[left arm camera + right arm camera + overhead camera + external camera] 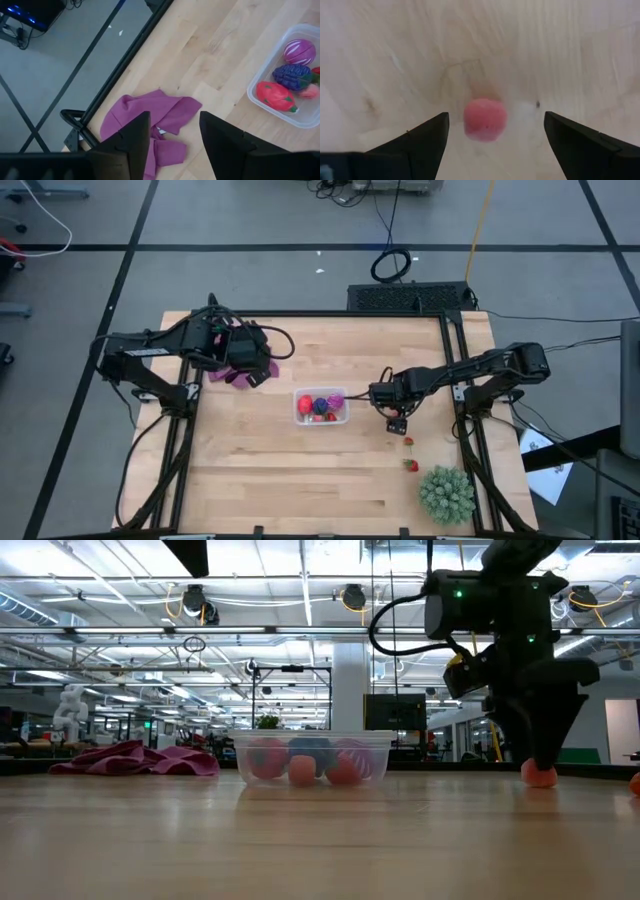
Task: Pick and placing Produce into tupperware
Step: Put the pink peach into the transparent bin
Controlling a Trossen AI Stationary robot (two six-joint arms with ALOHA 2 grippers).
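We see the right end effector (492, 132) spread apart, straddling a small pale pink toy fruit (485, 119) on the wooden table (250, 470) to grasp it | clear plastic tupperware (299, 418) at its 9 o'clock, part-filled | left end effector (172, 145) apart, idle above the purple cloth (160, 117)

Grey floor (250, 220) crossed by dark lines, with loose cables (392, 262) trailing over it. Beyond the wooden table (300, 840), a long hall: white ceiling beams (260, 635), hanging round lamps (352, 597), a pale column (347, 690), glass partitions behind.
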